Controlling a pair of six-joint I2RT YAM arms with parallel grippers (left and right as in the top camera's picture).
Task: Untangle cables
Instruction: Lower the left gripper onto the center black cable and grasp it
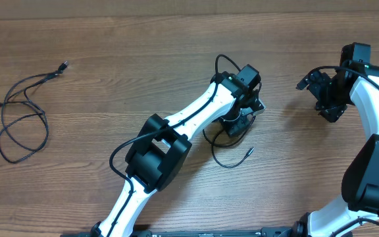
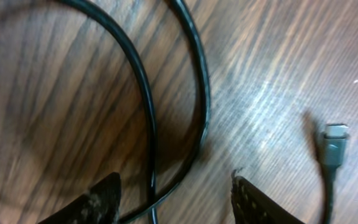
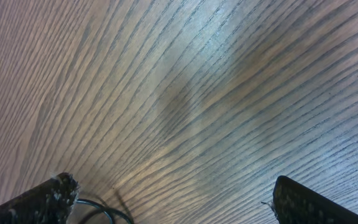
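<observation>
From above, the left claw [image 1: 241,122] is seen lowered onto the table [image 1: 143,59], directly over a looped black cable [image 1: 224,164]. The loop spreads out from under it, and the cable's plug [image 1: 248,151] lies just past it, to the right. A second cable [image 1: 47,131] is left in loose loops well away from both claws, at the far left of the table. The right claw [image 1: 324,102] is held off to the side, well apart from both cables.

In the left wrist view, the left claw [image 2: 176,202] is seen unclenched. Two strands of the cable [image 2: 148,106] run between its fingers [image 2: 104,199] without being squeezed. The plug [image 2: 334,146] lies outside the gap, beyond one finger.

In the right wrist view, the right claw [image 3: 173,202] is spread wide with nothing grasped. Bare table [image 3: 185,93] is seen ahead of its fingers [image 3: 303,202], with a bit of black cable beside the left one.
</observation>
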